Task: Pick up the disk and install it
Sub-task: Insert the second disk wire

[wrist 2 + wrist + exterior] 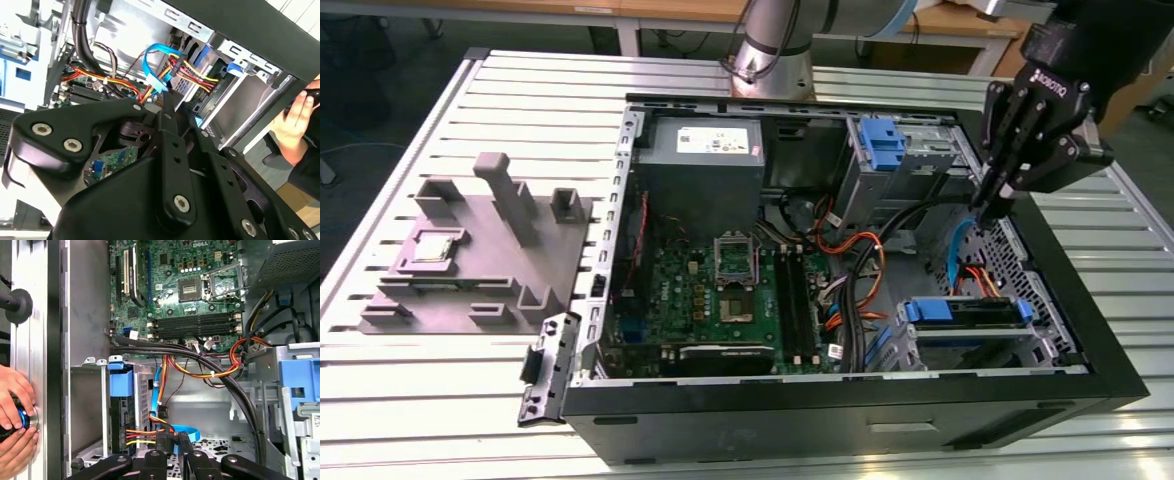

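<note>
Slatted metal table (881,85) carries 1 open computer case (1067,330).
Gripper (994,205) hangs slightly open and empty near the case's edge, above the disk (967,312) sitting in its bay.

I get even, fairly bright overhead light on the worktop (881,80), whose pale slats shine (mildly washed out). Below the tool (997,205) the computer case (854,400) interior falls into soft shadow. In the second wrist view the tool (167,107) body looms dark and sharp, with background metal glaring white.
</note>
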### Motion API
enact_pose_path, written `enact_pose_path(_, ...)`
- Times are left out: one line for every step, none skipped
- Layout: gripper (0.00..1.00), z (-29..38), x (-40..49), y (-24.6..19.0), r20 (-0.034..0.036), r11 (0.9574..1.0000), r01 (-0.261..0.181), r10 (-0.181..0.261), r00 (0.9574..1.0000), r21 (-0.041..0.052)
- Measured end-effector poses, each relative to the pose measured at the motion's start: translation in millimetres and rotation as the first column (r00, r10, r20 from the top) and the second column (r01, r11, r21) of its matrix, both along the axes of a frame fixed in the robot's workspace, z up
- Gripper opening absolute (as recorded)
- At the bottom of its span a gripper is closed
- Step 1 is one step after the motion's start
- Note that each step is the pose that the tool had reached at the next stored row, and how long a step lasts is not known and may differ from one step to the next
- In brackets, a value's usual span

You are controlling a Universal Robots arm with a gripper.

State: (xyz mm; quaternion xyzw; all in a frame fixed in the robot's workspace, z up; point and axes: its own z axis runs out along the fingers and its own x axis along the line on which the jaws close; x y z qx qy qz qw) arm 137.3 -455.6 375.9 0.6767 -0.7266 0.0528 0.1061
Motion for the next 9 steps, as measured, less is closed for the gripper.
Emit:
enact_pose_path(0.24, 0.0, 0.0, 1.5, 0.0, 1.0, 0.003, -0.003, 1.0, -0.0002)
enact_pose_path(0.24, 0.0, 0.0, 3.1, 0.0, 1.0, 0.005, -0.005, 1.0, -0.0003)
enact_pose_path(0.24, 0.0, 0.0, 4.8, 0.0, 1.0, 0.008, -0.008, 1.0, -0.0003)
enact_pose_path(0.24, 0.0, 0.0, 6.5, 0.0, 1.0, 0.01, -0.01, 1.0, -0.0004)
enact_pose_path(0.24, 0.0, 0.0, 7.6, 0.0001, 0.9999, 0.012, -0.012, 0.9999, -0.0055)
enact_pose_path(0.24, -0.2, 0.0, 8.2, 0.0002, 0.9997, 0.013, -0.013, 0.9999, -0.0202)
enact_pose_path(0.24, -0.4, 0.0, 8.9, 0.0004, 0.9993, 0.014, -0.014, 0.9999, -0.0354)
enact_pose_path(0.24, -0.6, 0.0, 9.6, 0.0007, 0.9986, 0.014, -0.014, 0.9999, -0.0506)
enact_pose_path(0.24, -0.8, 0.0, 10.1, 0.0009, 0.9977, 0.015, -0.015, 0.9999, -0.066)
